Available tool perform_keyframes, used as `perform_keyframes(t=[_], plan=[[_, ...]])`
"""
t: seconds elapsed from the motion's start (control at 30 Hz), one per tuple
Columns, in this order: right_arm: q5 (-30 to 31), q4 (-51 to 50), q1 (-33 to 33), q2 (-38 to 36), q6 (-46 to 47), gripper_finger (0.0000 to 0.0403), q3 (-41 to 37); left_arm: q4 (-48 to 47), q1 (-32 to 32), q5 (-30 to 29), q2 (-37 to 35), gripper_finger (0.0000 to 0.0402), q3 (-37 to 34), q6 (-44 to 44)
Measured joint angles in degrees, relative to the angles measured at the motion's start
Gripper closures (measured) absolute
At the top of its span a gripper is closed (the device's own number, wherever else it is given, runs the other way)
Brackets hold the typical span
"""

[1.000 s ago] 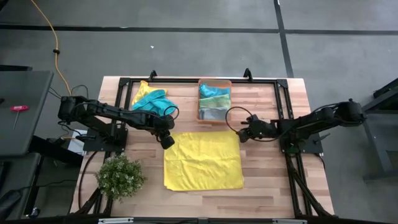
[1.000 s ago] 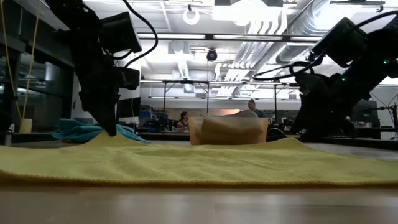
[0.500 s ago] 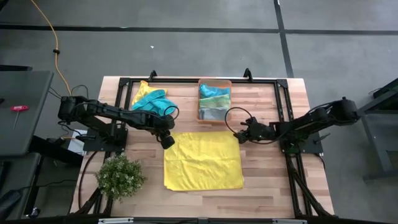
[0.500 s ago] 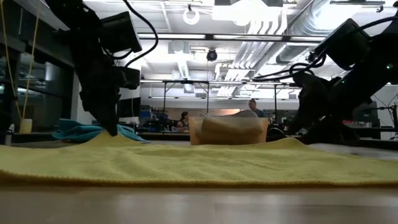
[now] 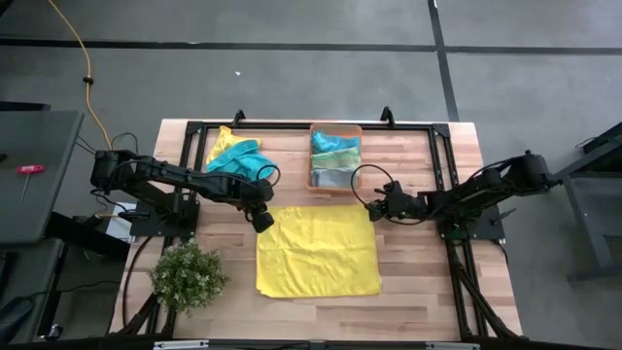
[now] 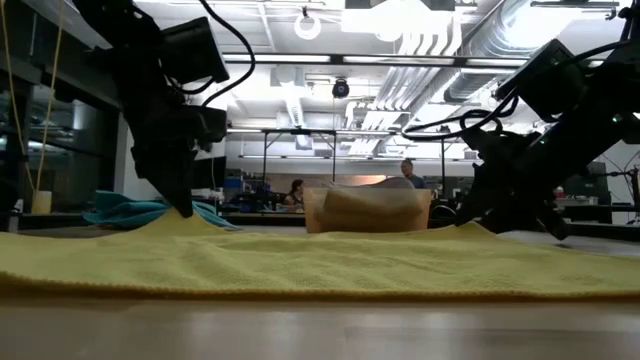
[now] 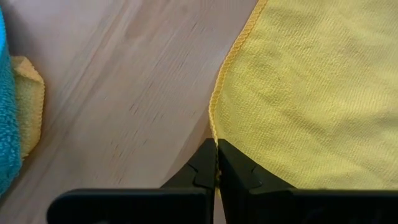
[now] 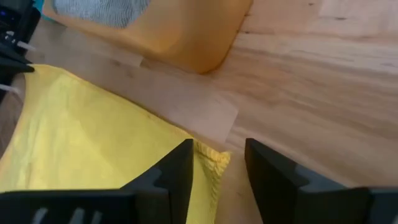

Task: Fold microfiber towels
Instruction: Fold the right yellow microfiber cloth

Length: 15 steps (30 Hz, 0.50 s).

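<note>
We had the yellow towel (image 5: 318, 250) spread flat on the worktop (image 5: 428, 272), its two far corners at our tools. The left tool (image 7: 216, 163) was clamped tight on the edge at its corner. The right tool (image 8: 217, 163) stood parted astride the other corner, which lay between its fingers (image 8: 175, 168), not yet pinched. We judged it best to close fully there, then lift both corners evenly and fold.
</note>
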Motion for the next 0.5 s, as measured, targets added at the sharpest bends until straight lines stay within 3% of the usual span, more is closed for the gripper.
perform_keyframes(t=[0.5], plan=[[3.34, 0.15, -0.02, 0.0, -4.89, 0.0398, 0.01, 1.15, -0.01, -1.16, 0.0, 0.0402, 0.0, 0.0]])
